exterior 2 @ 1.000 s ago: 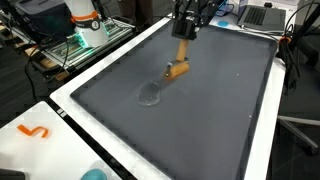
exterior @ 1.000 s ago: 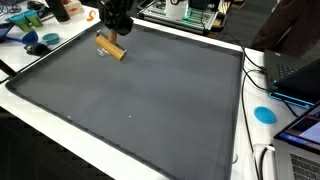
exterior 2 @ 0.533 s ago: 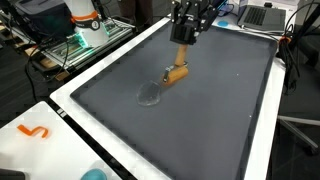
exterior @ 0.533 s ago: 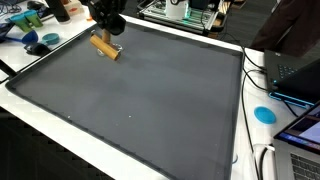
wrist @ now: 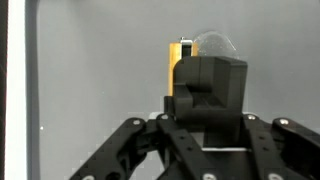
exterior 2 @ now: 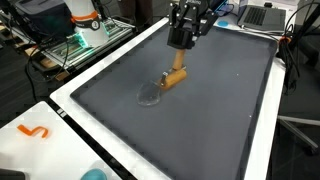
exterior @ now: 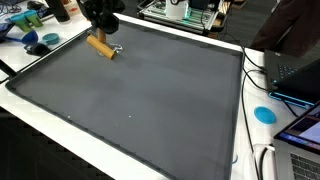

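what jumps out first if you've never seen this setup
The big dark grey mat filling the middle of both exterior views catches the eye first. Near one edge of it, the black end effector holds a wooden-handled tool tilted, with its lower end above the mat. A bright blue disc lies just off the mat's side.

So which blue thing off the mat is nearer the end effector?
The dark blue one just past the mat's corner, close to the end effector. The paler blue disc lies right across the mat, beside a laptop.
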### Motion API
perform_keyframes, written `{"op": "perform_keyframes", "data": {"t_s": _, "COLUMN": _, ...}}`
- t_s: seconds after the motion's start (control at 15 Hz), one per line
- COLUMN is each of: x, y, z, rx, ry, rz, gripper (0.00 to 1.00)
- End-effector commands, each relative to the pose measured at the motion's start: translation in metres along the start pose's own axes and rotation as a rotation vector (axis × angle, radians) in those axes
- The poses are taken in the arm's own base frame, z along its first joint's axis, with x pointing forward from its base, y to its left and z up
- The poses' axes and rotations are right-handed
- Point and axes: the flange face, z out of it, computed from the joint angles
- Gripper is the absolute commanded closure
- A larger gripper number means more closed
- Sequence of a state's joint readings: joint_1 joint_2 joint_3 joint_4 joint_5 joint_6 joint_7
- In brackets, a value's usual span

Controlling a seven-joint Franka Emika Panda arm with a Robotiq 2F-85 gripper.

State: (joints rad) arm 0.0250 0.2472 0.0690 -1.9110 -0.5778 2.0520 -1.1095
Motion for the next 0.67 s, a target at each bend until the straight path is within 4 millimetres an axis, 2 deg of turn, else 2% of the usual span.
{"op": "perform_keyframes", "data": {"t_s": 0.0, "x": -0.017, "y": 0.005, "z": 0.000, "rx": 0.021, "ry": 0.036, "rz": -0.003, "gripper": 0.76}}
{"op": "perform_keyframes", "data": {"t_s": 0.6, "x": -0.068, "y": 0.011, "z": 0.010, "rx": 0.044, "ry": 0.112, "rz": 0.031, "gripper": 0.76}}
